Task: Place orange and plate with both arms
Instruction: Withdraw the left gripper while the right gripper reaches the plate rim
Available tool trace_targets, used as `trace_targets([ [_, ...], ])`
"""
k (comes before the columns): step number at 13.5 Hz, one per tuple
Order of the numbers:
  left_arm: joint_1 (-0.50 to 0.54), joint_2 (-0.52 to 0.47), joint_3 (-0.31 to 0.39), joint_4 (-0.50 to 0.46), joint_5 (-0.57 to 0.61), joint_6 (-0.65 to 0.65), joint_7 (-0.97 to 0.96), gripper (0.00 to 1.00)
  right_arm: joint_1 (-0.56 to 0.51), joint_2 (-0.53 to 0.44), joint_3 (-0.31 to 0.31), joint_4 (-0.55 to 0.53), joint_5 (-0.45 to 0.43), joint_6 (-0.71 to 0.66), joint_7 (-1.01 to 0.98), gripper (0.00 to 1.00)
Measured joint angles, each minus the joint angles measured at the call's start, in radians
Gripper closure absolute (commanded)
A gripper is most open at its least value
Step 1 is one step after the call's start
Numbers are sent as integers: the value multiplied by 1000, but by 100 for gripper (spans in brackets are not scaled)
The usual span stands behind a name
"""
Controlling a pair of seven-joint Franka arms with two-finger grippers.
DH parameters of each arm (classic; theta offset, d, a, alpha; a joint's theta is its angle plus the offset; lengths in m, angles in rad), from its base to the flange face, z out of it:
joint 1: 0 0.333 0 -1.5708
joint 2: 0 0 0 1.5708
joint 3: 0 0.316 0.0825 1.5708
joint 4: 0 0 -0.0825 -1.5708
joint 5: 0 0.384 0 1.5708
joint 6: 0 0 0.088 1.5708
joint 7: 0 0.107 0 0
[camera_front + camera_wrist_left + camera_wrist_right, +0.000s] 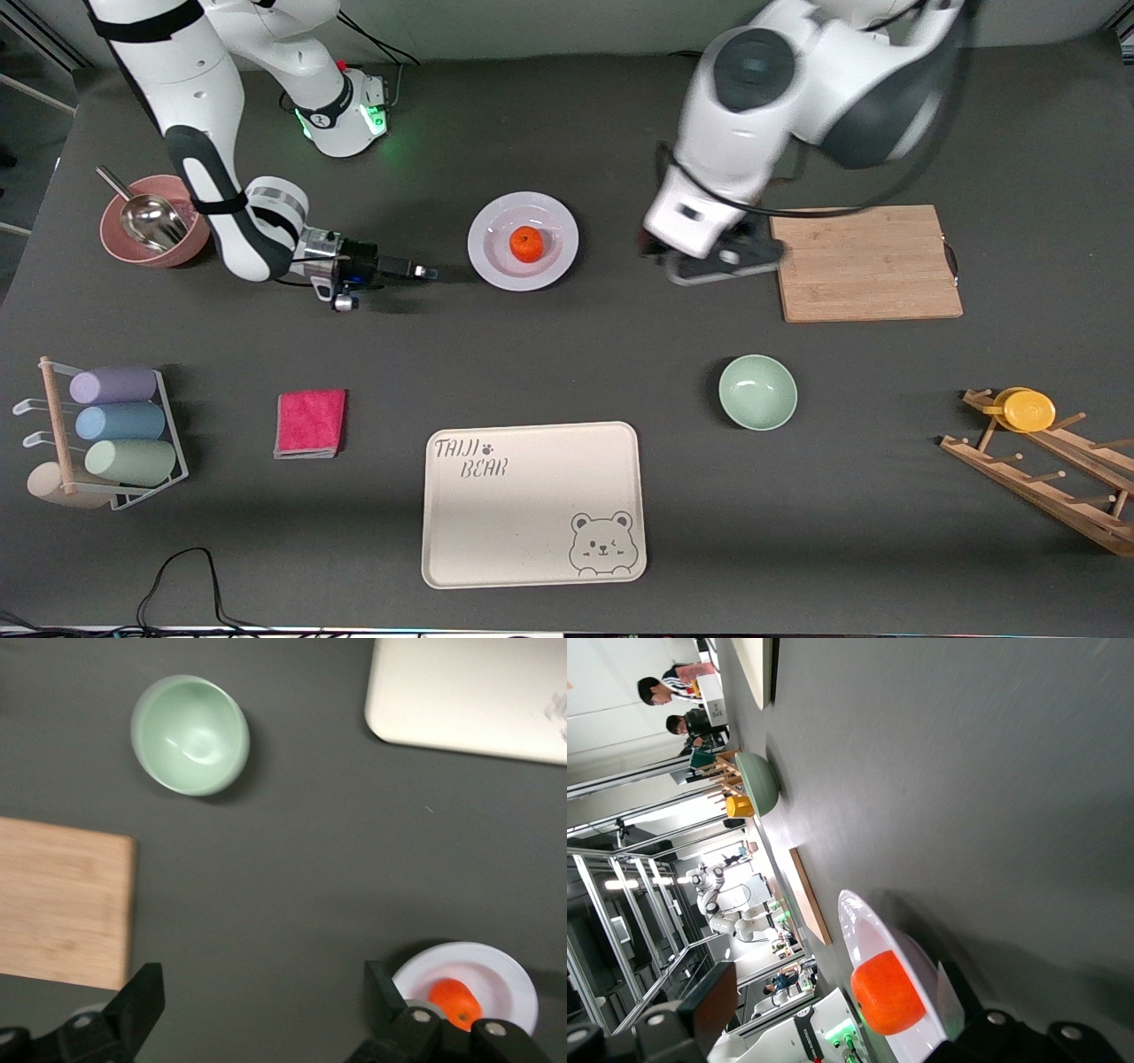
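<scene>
The orange [527, 244] sits in the middle of the white plate [496, 257] at mid-table. My right gripper [427, 272] is open and empty. It lies low and level over the table beside the plate toward the right arm's end, apart from the rim. Its wrist view shows the orange [886, 992] on the plate [859, 926] just ahead of the fingers. My left gripper [709, 257] is open and empty. It hangs over bare table between the plate and the cutting board [864, 263]. Its wrist view shows the plate [509, 974] and the orange [456, 1003].
A green bowl [757, 392] and the cream bear tray [532, 505] lie nearer the camera. A pink bowl with a metal scoop [152, 221], a pink cloth [310, 423] and a cup rack [115, 425] are at the right arm's end. A wooden rack with a yellow dish [1028, 409] is at the left arm's end.
</scene>
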Motion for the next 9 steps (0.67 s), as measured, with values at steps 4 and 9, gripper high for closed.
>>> trace_targets([
  [4,221,-47,4,-2,-13,-62,250,0,75,0,0,-47,73,7,-97,0],
  [9,342,-62,138,-1,-69,-71,546,0,103,-1,0,-87,105,8,-248,0],
])
